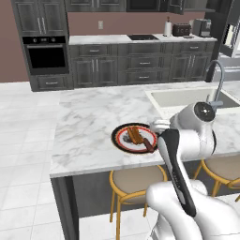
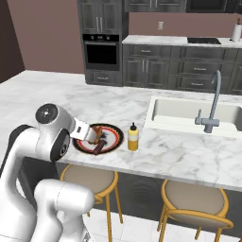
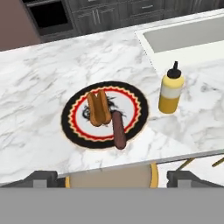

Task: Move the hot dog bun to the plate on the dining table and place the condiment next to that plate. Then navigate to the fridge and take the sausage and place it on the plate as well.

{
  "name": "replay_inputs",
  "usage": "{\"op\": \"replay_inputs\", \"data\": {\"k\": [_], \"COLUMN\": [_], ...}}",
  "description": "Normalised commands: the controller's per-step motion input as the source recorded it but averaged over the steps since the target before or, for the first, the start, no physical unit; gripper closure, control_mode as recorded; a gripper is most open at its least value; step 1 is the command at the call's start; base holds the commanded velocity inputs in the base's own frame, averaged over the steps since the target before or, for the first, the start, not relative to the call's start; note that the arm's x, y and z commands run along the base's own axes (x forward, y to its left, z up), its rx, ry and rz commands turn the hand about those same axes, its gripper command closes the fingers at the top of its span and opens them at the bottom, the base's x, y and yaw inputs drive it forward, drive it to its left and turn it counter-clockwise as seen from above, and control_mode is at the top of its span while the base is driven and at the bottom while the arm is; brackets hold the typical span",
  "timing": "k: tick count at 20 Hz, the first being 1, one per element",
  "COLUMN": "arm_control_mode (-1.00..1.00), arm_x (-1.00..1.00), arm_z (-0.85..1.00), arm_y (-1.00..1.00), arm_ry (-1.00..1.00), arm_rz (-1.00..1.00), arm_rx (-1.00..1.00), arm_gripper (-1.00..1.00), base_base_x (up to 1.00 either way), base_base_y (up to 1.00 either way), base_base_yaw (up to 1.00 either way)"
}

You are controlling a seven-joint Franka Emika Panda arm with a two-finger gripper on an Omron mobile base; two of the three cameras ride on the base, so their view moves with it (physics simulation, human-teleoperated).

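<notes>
The claw (image 3: 112,179), spread wide and empty, looks down at the plate (image 3: 74,127).

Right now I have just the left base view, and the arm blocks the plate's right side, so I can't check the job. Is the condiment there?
Observer: Yes. The yellow condiment bottle stands upright on the counter beside the plate, on the sink side, not touching it.
Operator: Is the sausage fully on the plate?
Observer: The sausage lies next to the bun, with one end over the plate's rim.
Operator: And the hand?
Observer: The hand is open and holds nothing.
</notes>
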Motion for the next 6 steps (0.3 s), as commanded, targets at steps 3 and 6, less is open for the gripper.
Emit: {"op": "replay_inputs", "data": {"k": [3, 6], "arm_control_mode": [-1.00, -1.00], "arm_x": [-0.66, -0.56], "arm_z": [0.37, 0.53], "arm_y": [0.11, 0.01], "arm_ry": [-0.09, -0.06], "arm_rz": [-0.05, -0.04], "arm_rx": [0.00, 0.02], "arm_gripper": [-1.00, -1.00], "base_base_x": [0.00, 0.00], "base_base_y": [0.00, 0.00], "base_base_yaw": [0.00, 0.00]}}
